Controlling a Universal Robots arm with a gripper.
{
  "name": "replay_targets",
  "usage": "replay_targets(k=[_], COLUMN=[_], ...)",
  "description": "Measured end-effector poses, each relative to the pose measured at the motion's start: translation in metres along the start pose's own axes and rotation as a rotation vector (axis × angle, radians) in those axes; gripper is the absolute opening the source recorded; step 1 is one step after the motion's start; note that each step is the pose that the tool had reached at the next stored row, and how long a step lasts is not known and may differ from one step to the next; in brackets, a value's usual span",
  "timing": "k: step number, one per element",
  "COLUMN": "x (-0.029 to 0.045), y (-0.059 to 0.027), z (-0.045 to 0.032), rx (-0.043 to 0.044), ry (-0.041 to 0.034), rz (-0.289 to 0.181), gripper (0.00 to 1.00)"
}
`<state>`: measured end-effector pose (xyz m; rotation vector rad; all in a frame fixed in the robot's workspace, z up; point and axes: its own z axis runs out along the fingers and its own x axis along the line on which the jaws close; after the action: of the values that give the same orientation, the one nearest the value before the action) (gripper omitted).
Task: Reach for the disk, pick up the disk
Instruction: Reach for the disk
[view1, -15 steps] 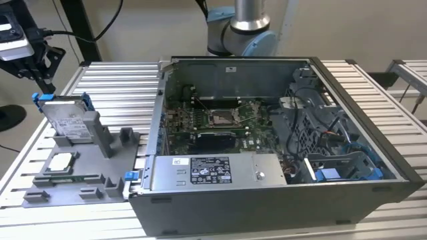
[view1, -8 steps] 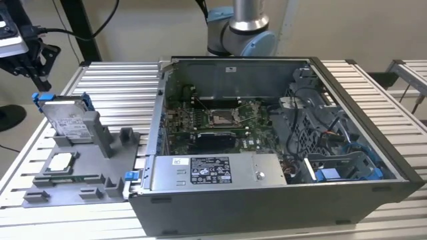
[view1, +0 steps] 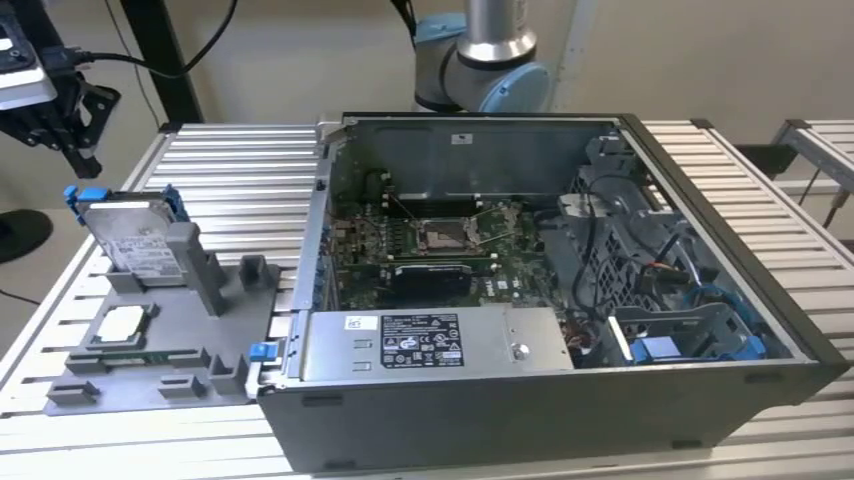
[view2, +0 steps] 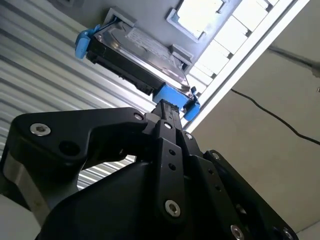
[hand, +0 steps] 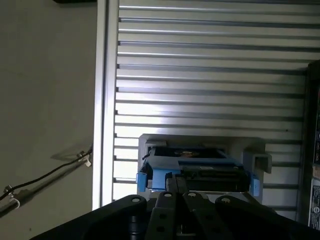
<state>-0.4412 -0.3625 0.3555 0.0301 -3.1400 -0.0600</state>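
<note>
Jaws stand together and hold nothing. The gripper (view2: 164, 106) hangs off the far corner of the slatted table (view1: 234, 165), on the exterior view's left. Both wrist views look along it at the disk (view1: 134, 238), which is near but not touching. The disk leans on edge in a grey holder (view1: 200, 320) on the exterior view's left, well apart from the open computer case (view1: 534, 400). A blue bracket (view1: 83, 193) frames the disk. It looks rigid, fairly heavy and smooth-faced, so probably slippery and sensitive to knocks. The exposed upper end seems the safest hold, pinched across the flat faces or the bracket's rails.
</note>
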Motion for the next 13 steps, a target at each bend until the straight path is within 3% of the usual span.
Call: replay_targets(k=[13], x=[0.0003], y=[-0.0029], z=[-0.0001], rx=[0.0000], ry=[0.0000], rz=[0.000], gripper=[0.00])
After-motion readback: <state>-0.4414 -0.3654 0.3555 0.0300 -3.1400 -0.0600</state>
